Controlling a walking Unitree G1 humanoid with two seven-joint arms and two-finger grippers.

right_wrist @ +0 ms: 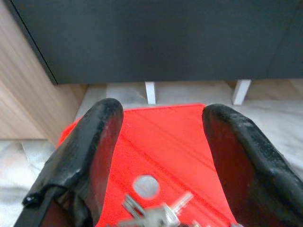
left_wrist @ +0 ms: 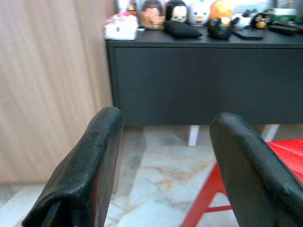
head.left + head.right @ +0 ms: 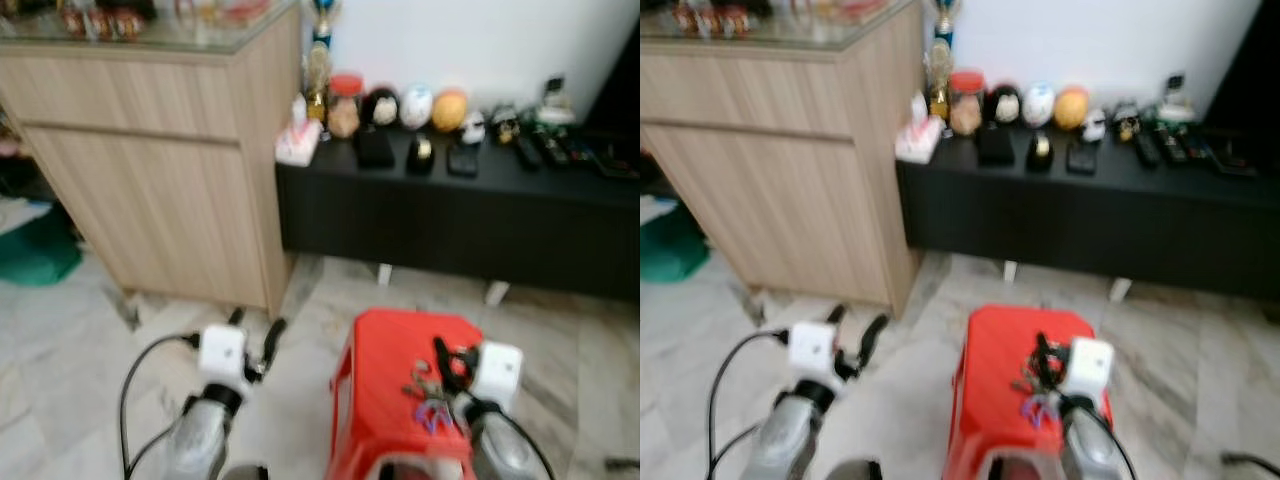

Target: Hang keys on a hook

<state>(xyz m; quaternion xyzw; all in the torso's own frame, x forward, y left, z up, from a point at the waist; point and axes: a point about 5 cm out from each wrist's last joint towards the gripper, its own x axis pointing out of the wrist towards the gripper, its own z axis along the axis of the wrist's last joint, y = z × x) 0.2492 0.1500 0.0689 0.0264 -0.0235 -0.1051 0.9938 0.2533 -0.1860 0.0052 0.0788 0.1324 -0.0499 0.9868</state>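
A bunch of keys [image 3: 424,392] with a purple tag lies on the top of a red plastic stool [image 3: 390,345]. My right gripper [image 3: 447,362] hovers just over the stool, open. Its fingers reach a little past the keys. In the right wrist view the silver keys [image 1: 152,215] lie on the red top near the base of the two spread fingers [image 1: 97,142], with nothing clamped between them. My left gripper [image 3: 256,336] is held over the floor to the left of the stool, open and empty [image 2: 165,125].
A light wooden cabinet [image 3: 170,170] stands at the left. A low black bench [image 3: 460,215] along the white wall carries several figurines, jars and remotes. Marble floor [image 3: 70,350] lies between them. Something green [image 3: 40,255] sits on the floor at far left.
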